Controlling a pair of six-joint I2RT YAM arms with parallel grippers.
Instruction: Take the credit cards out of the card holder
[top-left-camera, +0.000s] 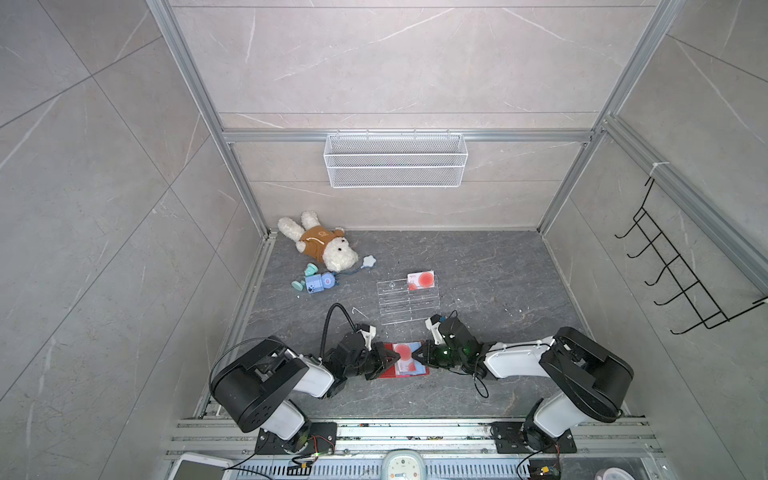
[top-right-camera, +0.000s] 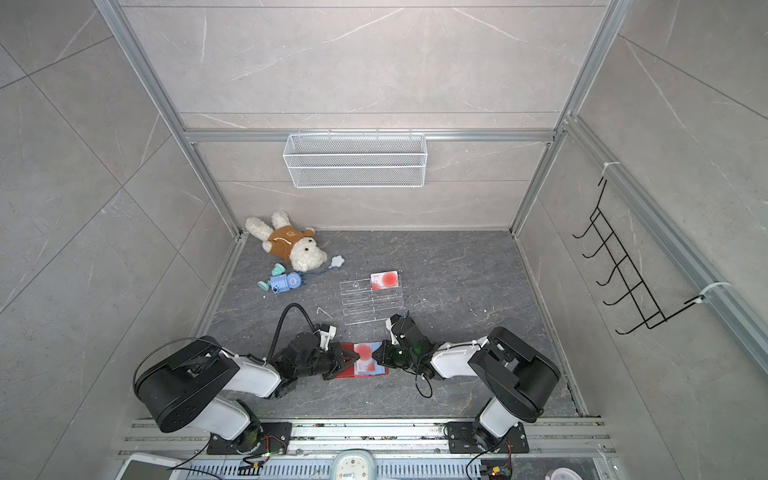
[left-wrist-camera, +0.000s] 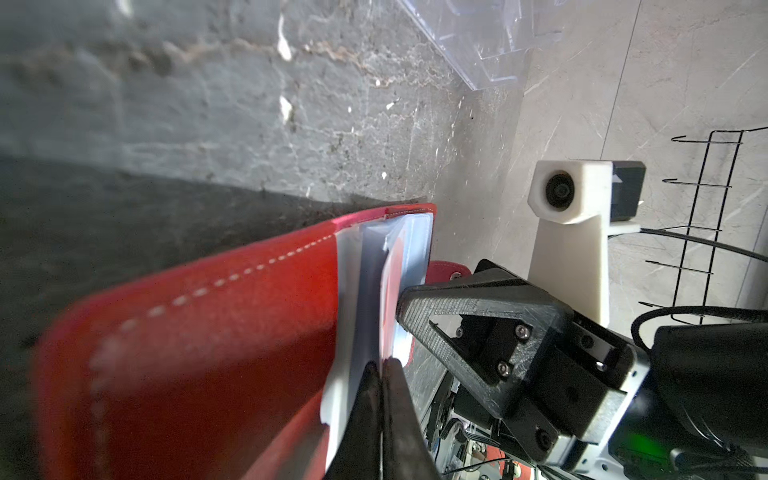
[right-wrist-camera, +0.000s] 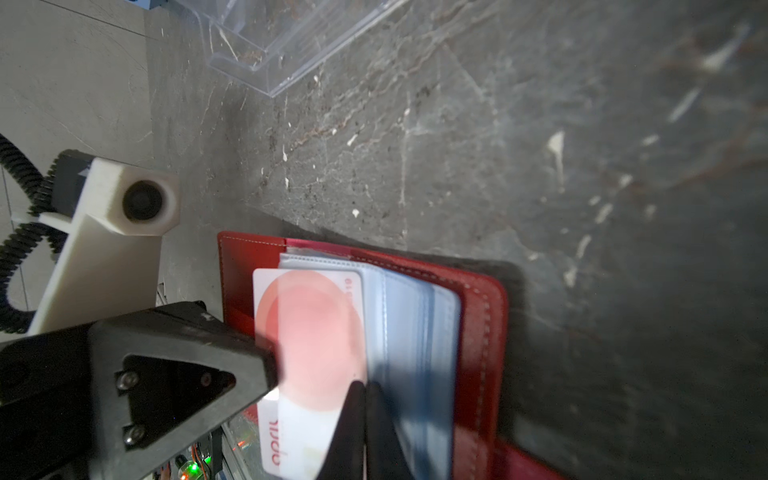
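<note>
pinching card edge with left gripper | clamping sleeve with right gripper | leaving card partly out, over open card holder lying on table between grippers | risking: card slipping from thin pinch; holder dragging along if sleeve grip failing
</note>
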